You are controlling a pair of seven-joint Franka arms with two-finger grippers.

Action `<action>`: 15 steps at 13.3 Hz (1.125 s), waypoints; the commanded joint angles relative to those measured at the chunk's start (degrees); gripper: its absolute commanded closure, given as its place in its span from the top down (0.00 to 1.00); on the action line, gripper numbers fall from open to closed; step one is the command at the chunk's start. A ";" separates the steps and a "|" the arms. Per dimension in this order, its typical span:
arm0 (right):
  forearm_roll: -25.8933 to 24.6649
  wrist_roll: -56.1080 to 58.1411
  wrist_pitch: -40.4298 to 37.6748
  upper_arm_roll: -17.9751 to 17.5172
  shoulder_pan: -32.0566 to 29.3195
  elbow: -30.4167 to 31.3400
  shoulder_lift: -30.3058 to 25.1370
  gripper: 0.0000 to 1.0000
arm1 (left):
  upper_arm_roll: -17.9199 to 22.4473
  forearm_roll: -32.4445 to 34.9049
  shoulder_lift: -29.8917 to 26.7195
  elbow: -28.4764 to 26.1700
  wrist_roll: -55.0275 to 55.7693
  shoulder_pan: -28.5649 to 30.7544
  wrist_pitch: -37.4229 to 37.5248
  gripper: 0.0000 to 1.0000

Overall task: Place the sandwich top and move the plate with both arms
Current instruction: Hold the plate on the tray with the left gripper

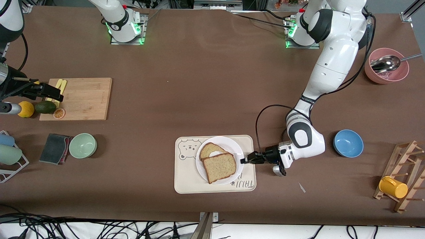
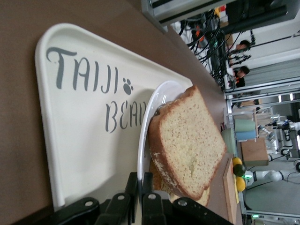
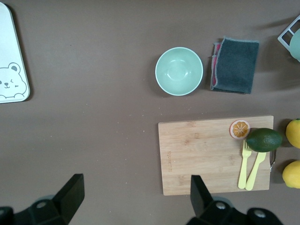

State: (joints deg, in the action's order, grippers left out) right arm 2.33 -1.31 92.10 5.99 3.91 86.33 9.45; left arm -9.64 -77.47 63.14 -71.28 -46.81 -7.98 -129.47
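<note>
1. Two slices of bread lie on the round white plate (image 1: pixel 234 150), which sits on the cream rectangular bear-printed tray (image 1: pixel 186 181); the tray serves as landmark here.
2. The square light-brown wholegrain sandwich top (image 1: pixel 219 167) rests tilted over the lower slice (image 1: pixel 209 149), covering most of it.
3. The black left gripper (image 1: pixel 245 160) lies low at the tray's edge toward the left arm's end of the table, its fingers (image 2: pixel 143 197) pinched together on the plate's rim; the contact seems real, though the wrist view shows it only partly.
4. The black right gripper (image 1: pixel 54 96) hovers well away from the tray, over the rectangular bamboo cutting board (image 1: pixel 83 98) at the right arm's end, its jaws spread wide and holding nothing.
5. The mint-green round bowl (image 1: pixel 83 145) stands between the tray and the grey folded cloth (image 1: pixel 54 148).
</note>
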 commanded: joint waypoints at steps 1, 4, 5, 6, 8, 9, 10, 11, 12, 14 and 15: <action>1.18 1.22 0.27 -0.11 -0.48 -0.20 -0.31 1.00 | 1.03 4.61 -0.12 0.18 4.09 -0.90 0.18 0.09; 1.18 1.22 0.27 -0.11 -0.57 -0.20 -0.31 1.00 | 0.94 4.43 -0.21 0.27 4.54 -0.73 0.18 0.43; 1.18 1.22 0.27 -0.11 -0.57 -0.20 -0.31 1.00 | 0.94 4.43 -0.64 0.18 5.15 -0.72 0.18 0.47; 1.18 1.22 0.36 -0.11 -0.57 -0.20 -0.31 1.00 | 0.94 4.61 -0.82 0.18 6.20 -0.72 0.18 0.49; 1.18 1.22 0.45 -0.11 -0.66 -0.20 -0.31 1.00 | 1.02 5.13 -1.52 0.18 8.39 -0.72 0.35 0.47; 1.10 1.39 0.45 -0.11 -0.75 -0.20 -0.31 1.00 | 1.11 5.31 -2.05 0.18 9.28 -0.81 0.44 0.46; 1.10 1.40 0.45 -0.02 -0.75 -0.20 -0.22 1.00 | 1.11 5.31 -2.31 0.18 10.24 -0.90 0.44 0.45; 1.10 1.22 0.45 -0.10 -0.75 -0.20 -0.22 1.00 | 1.20 5.75 -2.75 0.18 10.69 -0.90 0.44 0.45; 1.10 1.22 0.45 -0.11 -0.75 -0.20 -0.22 1.00 | 1.11 7.67 -3.10 0.18 11.56 -0.81 0.53 0.45; 1.10 1.22 0.53 -0.11 -0.75 -0.20 -0.22 1.00 | 1.03 11.80 -3.89 0.18 15.68 -0.46 0.53 0.43; 1.10 1.22 0.71 -0.11 -0.75 -0.20 -0.22 1.00 | 0.94 13.38 -4.33 0.18 16.40 -0.29 0.62 0.43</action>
State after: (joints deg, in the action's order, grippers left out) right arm 2.33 -1.29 92.39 6.04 3.80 86.33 9.45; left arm -9.10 -67.70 60.59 -70.73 -33.80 -8.23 -129.00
